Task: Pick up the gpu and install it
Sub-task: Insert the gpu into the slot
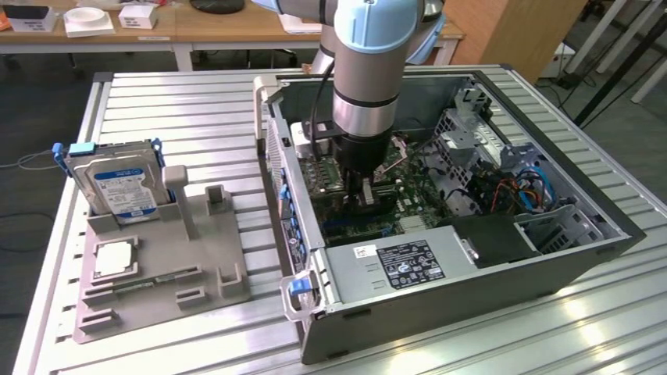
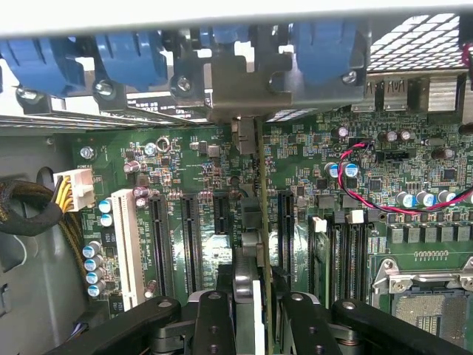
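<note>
One gripper [image 2: 255,310], jaws partly closed on the gpu [image 2: 264,222], holds the card edge-on between its fingers [image 2: 214,318], upright over the motherboard [image 2: 384,192] slots inside the open computer case [image 1: 583,226].

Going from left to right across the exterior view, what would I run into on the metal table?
Hard drive standing in the grey holder tray → blue latch on the computer case's near corner → gripper holding the gpu down inside the open computer case → bundle of coloured cables in the case.
</note>
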Robot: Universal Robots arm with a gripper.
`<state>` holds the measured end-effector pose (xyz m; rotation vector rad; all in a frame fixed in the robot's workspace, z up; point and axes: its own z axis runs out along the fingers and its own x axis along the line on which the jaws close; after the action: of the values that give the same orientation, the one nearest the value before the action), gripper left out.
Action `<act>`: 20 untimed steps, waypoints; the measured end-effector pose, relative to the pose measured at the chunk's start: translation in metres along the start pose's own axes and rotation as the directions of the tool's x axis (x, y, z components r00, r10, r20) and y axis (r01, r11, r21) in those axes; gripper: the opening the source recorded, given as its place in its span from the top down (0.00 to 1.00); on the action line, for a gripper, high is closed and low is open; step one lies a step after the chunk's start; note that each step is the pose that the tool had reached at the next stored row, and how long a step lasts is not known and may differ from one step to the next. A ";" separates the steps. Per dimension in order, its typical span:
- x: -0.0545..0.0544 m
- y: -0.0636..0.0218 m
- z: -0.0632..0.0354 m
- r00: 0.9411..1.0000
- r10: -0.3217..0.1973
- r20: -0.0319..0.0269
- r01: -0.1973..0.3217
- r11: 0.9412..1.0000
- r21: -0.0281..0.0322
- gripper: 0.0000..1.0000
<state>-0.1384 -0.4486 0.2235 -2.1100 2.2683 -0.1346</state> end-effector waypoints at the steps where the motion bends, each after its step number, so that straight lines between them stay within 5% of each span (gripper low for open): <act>1: 0.000 0.0000 0.0000 1.000 0.000 0.000 0.000 1.000 0.000 0.71; 6: 0.000 0.0002 0.0007 1.000 0.000 0.002 0.000 1.000 0.000 0.71; 10: 0.000 0.0000 0.0000 1.000 0.000 0.000 0.000 1.000 0.000 0.57; 18: 0.000 0.0000 0.0000 1.000 0.000 0.000 0.000 1.000 0.000 0.57; 20: 0.000 0.0000 0.0001 1.000 0.000 0.000 0.000 1.000 0.000 0.50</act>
<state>-0.1384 -0.4486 0.2235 -2.1099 2.2682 -0.1345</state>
